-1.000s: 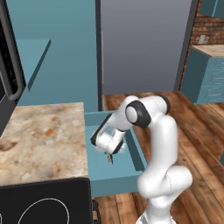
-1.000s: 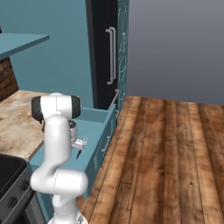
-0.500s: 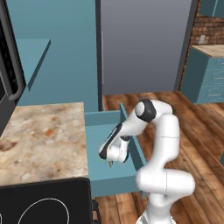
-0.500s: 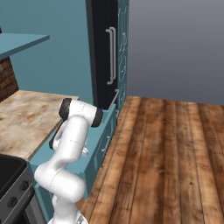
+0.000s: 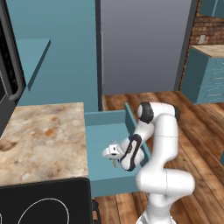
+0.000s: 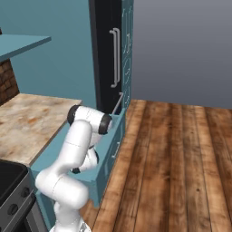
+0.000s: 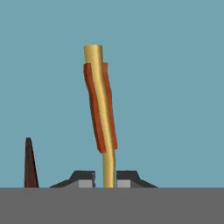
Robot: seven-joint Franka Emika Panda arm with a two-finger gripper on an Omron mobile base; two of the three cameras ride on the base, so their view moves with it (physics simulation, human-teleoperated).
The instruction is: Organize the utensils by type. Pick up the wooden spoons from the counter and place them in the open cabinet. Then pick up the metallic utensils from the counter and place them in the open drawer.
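Gold spoon point(image 7: 100, 109) went down into the drawer point(image 5: 107, 131).
The gripper point(image 7: 105, 180) had dropped low, pinching it; the counter point(image 5: 41, 140) looked bare.

Flat, even rendered light; soft shadows, slightly blurry, no glare.

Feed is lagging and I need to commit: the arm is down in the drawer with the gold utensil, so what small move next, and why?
Probably open the jaws and let go. The gripper is pinched on the gold utensil, low over the teal drawer floor, and a dark handle already lies beside it. Nothing blocks the drop.
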